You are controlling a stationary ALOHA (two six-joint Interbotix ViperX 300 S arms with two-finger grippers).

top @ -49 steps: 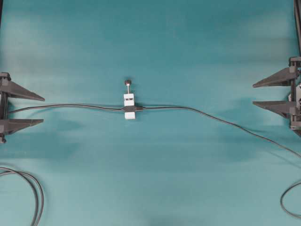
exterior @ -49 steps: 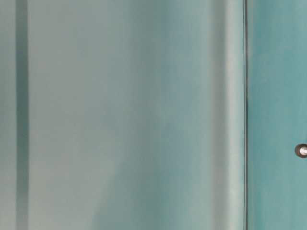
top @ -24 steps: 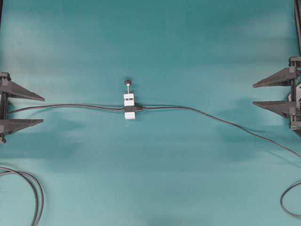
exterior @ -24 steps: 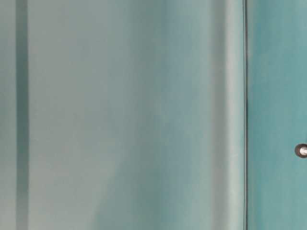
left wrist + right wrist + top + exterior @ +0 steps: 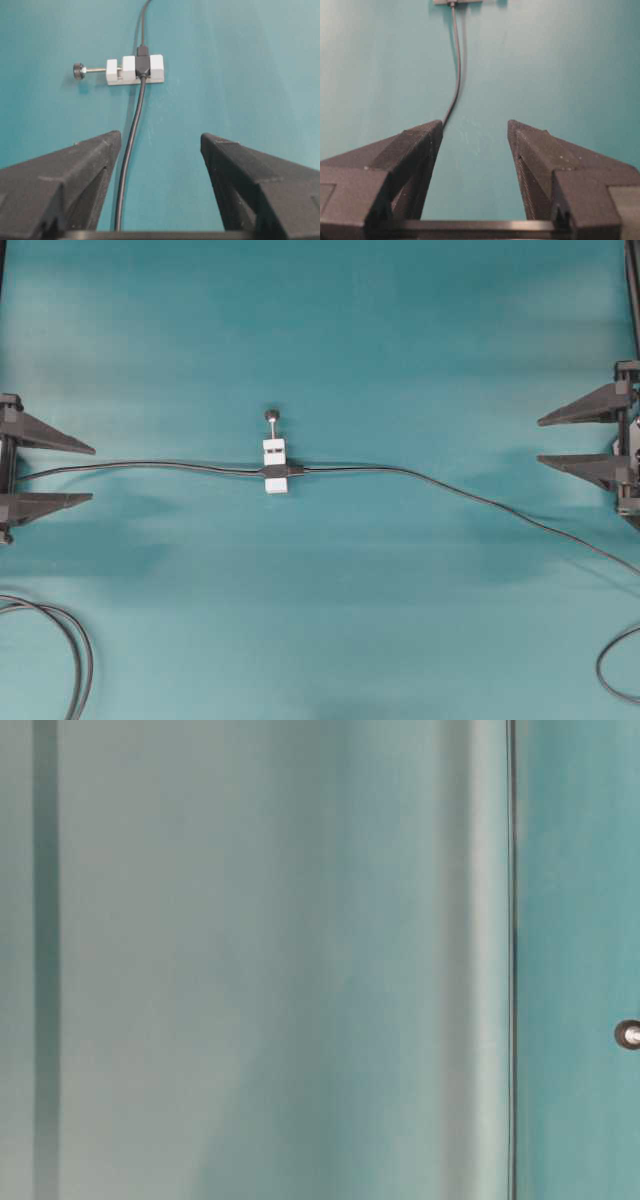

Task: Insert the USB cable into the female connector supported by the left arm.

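The female connector (image 5: pixel 273 468), a black socket in a white block with a pin and round knob (image 5: pixel 271 415), lies mid-table. It also shows in the left wrist view (image 5: pixel 136 69). The USB cable (image 5: pixel 450 487) runs off to the right. Its dark plug (image 5: pixel 297 470) meets the socket end to end; I cannot tell how deep it sits. The connector's black tail (image 5: pixel 150 464) runs left, between the fingers of my left gripper (image 5: pixel 91 474), which is open and empty at the left edge. My right gripper (image 5: pixel 540 440) is open and empty at the right edge. The USB cable (image 5: pixel 456 60) passes behind its left finger.
A doubled black cable loop (image 5: pixel 75 650) lies at the front left corner. Another cable curve (image 5: pixel 605 665) lies at the front right edge. The table-level view is a blurred teal surface with a dark vertical line (image 5: pixel 510 960) and a small round object (image 5: pixel 628 1034).
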